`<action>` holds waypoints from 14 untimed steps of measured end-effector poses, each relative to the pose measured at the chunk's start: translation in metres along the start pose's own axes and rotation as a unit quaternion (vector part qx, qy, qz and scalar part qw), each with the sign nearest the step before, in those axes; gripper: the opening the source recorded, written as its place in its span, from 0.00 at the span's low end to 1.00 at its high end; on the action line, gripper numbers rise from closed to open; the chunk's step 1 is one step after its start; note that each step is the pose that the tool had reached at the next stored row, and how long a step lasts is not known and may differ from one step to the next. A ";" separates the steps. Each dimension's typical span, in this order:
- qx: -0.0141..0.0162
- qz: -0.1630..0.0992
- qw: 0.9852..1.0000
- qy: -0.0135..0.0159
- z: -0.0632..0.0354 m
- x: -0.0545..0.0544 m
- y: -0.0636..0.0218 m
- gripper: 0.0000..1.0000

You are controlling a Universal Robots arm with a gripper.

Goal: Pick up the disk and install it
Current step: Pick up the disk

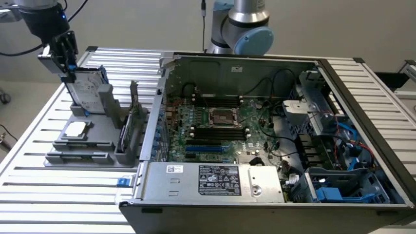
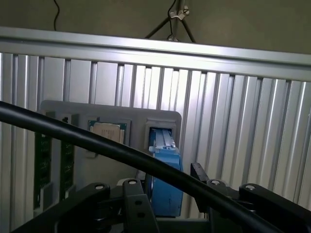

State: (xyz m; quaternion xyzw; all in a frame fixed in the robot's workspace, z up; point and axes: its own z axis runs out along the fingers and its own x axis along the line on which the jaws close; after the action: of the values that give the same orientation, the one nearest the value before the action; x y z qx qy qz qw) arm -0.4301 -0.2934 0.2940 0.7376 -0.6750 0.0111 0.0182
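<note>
Slatted table (image 1: pixel 58 195), gray holder (image 1: pixel 77 157), disk (image 1: pixel 89 90) upright in its slot

The disk (image 1: pixel 89 91) is stood upright in a gray holder (image 1: pixel 83 144) on the slatted bench (image 1: pixel 58 195), at the exterior view's left. The hand (image 1: pixel 67 68) is held at its top edge. An open computer case (image 1: pixel 338 83) is laid beside the holder, with its motherboard (image 1: pixel 215 131) exposed.
</note>
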 end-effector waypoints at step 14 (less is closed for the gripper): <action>0.001 0.000 1.000 0.000 0.0069 0.000 0.0007 0.48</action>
State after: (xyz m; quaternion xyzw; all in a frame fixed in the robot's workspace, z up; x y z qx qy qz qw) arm -0.4308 -0.2937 0.2871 0.7375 -0.6750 0.0117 0.0176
